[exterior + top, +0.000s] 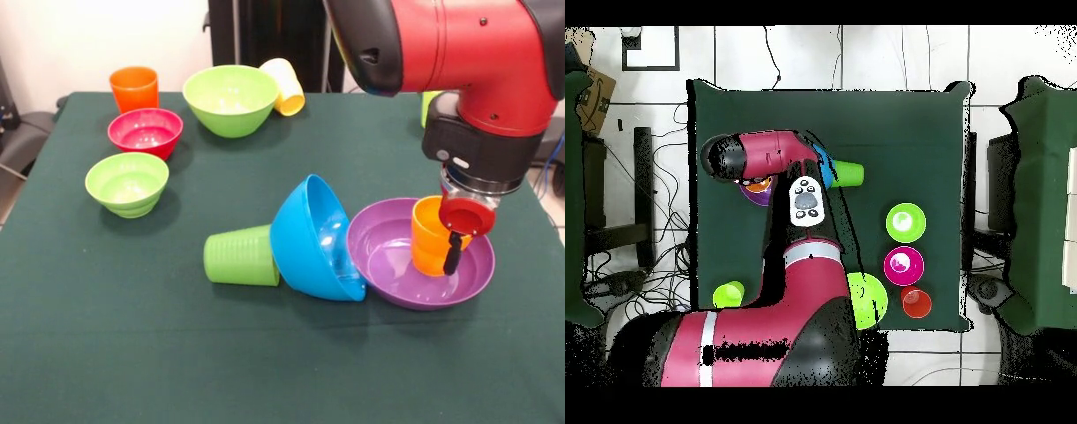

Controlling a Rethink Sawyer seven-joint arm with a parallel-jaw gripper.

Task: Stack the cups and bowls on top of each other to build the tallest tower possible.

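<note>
In the front view my gripper (455, 240) reaches down over the wide purple bowl (388, 265) and is open at the near rim of an orange-yellow cup (429, 240) standing inside it. One black finger (452, 254) lies against the cup's outer wall. A large blue bowl (309, 238) is tipped on its side, leaning on the purple bowl's left rim. The ribbed green cup (238, 256) lies on its side against the blue bowl. From overhead the arm hides the gripper; the blue bowl (824, 166) and green cup (849, 174) peek out beside it.
At the far left stand an orange cup (134, 88), a small red bowl (146, 132) and a small lime bowl (127, 183). A large lime bowl (230, 99) has a pale yellow cup (284, 86) lying beside it. A yellow-green cup (429, 102) shows behind the arm.
</note>
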